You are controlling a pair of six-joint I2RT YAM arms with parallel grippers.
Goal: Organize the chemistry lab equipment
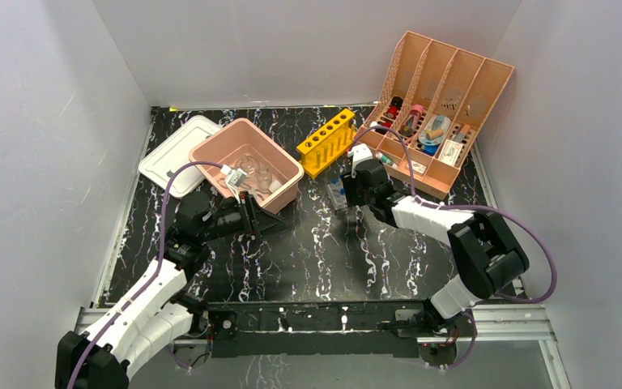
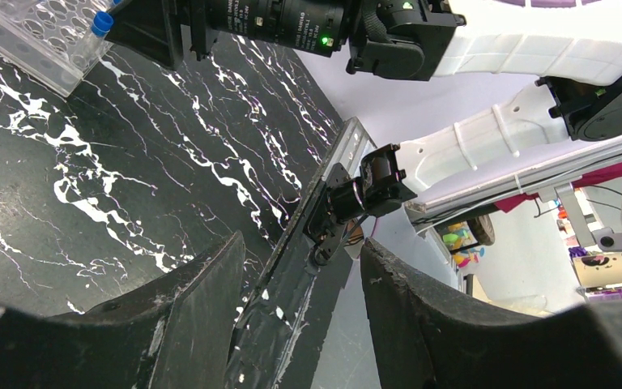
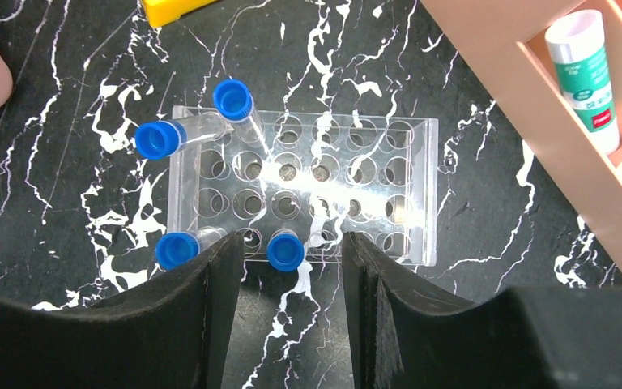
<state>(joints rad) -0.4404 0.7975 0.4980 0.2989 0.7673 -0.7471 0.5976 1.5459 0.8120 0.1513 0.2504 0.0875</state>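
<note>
Four blue-capped tubes [image 3: 233, 99] stand, two tilted, in the clear rack [image 3: 348, 190] on the tabletop [image 3: 65, 194] just under the spread, empty right gripper [image 3: 291, 243], so an off-centre close could topple them; left gripper [image 2: 301, 243] also spread empty beside the pink tub [image 1: 279, 150] holding glassware [image 1: 251, 172].

I see from the overhead camera a black marble table [image 1: 308, 251] veined with white. At upper left a flat white lid [image 1: 170, 154] lies just beside a pink tub [image 1: 285, 188]. A peach four-slot organizer [image 1: 453, 73] sits at upper right. The right wrist camera shows a white-and-green tube [image 3: 587, 77] inside it.
</note>
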